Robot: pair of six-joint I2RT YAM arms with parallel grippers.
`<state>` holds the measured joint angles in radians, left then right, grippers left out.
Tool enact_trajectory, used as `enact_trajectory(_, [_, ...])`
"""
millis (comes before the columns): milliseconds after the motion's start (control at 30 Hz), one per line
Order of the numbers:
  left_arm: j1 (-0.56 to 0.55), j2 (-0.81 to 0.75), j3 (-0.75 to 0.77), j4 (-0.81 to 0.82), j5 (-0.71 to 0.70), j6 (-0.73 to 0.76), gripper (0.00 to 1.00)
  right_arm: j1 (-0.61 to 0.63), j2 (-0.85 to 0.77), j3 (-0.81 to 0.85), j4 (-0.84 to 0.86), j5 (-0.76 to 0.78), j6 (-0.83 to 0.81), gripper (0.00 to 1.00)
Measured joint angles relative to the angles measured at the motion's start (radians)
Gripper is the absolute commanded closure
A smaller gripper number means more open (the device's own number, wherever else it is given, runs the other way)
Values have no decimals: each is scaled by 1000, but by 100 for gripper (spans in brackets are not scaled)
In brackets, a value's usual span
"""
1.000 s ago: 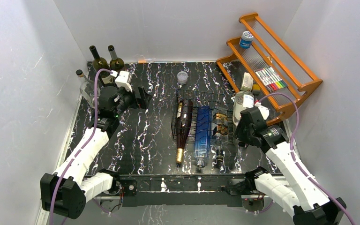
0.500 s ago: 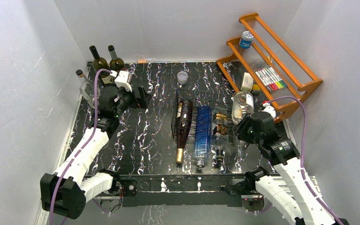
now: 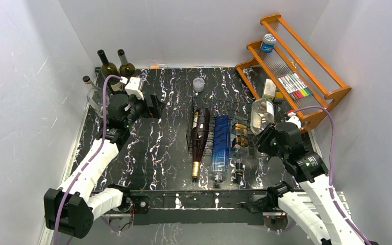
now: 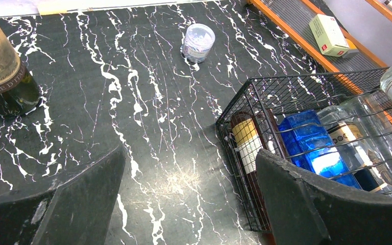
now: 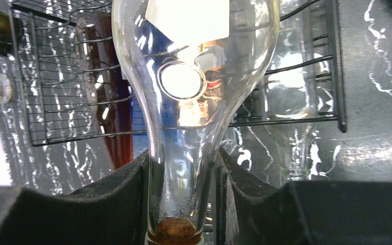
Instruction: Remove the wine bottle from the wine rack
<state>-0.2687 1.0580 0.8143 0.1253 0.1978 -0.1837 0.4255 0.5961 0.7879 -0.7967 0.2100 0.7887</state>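
right gripper clamped on clear bottle neck; long axis runs straight out from it, base leading (tilted up, rack beneath). left gripper spread, empty.

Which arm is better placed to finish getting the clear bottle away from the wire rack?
Right. The right gripper is shut on the neck of the clear bottle, holding it raised at the right end of the wine rack. The left gripper hangs open left of the rack, holding nothing.
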Motion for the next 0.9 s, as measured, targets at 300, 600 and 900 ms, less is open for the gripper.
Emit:
enact_trajectory(300, [0, 11, -1, 0, 0, 0, 2, 2, 13, 1, 82, -122, 69, 100])
enact_trajectory(600, [0, 27, -1, 1, 2, -2, 2, 2, 56, 2, 138, -205, 99, 100])
enact_trajectory(900, [-4, 53, -2, 1, 22, -11, 2, 2, 97, 21, 164, -267, 104, 100])
